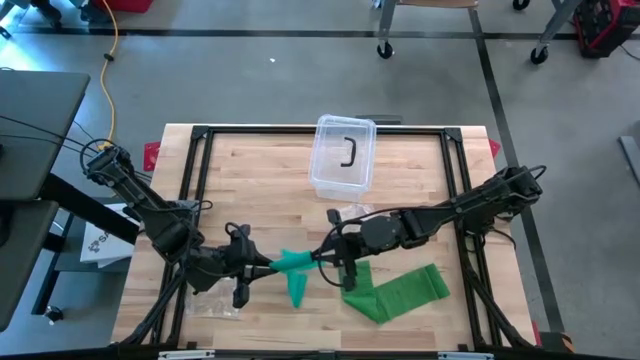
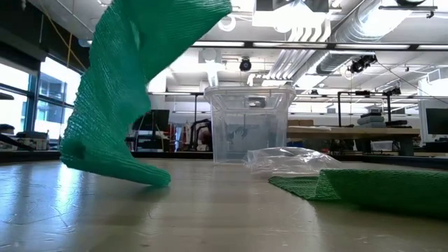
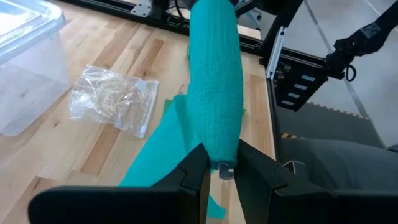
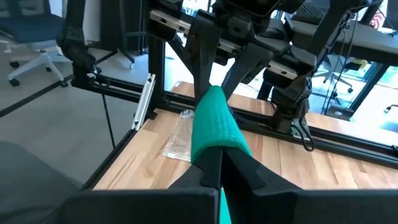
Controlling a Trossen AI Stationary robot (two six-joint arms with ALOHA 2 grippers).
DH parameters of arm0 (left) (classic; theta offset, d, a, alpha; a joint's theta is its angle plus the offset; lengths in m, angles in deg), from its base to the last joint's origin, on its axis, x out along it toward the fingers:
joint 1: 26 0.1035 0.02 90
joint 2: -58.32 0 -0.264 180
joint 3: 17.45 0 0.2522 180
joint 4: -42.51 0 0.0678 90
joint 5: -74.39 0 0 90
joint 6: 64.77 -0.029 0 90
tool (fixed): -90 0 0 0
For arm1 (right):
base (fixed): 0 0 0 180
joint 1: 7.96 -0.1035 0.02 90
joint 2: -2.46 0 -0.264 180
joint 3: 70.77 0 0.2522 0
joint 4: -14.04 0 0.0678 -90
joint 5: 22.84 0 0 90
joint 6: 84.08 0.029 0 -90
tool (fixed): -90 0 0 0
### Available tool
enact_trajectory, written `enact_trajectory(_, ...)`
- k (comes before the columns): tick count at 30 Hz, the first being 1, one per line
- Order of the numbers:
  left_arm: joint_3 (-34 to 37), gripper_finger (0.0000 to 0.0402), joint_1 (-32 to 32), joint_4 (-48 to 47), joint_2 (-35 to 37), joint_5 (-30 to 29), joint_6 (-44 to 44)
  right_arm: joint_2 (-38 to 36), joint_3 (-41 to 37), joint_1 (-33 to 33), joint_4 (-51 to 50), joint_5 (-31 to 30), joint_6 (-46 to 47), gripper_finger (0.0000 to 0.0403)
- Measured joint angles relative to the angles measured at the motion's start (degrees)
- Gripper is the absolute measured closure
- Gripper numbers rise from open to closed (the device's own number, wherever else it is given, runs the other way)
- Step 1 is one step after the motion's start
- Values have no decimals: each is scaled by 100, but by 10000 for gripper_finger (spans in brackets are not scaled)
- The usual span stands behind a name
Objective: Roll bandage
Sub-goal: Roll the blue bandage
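Both of my grippers are on the green bandage (image 1: 296, 264), holding a short rolled stretch of it off the counter (image 1: 260, 185) near the middle of the front edge. My left gripper (image 1: 262, 264) has its jaws clenched on one end of that stretch; my right gripper (image 1: 322, 256) has its jaws pinched fully closed on the other end. A loose flap hangs down from the held part to the wood, and a separate, darker green bandage lies flat toward the front right corner. Behind sit a clear plastic box (image 1: 343, 155) at the back edge and an empty wrapper (image 1: 350, 212). I judge the rolling is only begun. Next I need to turn the held core while keeping the strip taut, so the flap winds on evenly without slipping.
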Motion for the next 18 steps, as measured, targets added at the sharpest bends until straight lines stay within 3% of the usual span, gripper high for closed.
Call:
enact_trajectory(13, 0, 342, -33, 382, 4, -77, -460, 13, -9, 2, 411, -41, -70, 403)
enact_trajectory(18, 0, 305, -130, 405, 4, -153, -554, 22, -81, 2, 642, -60, 5, 403)
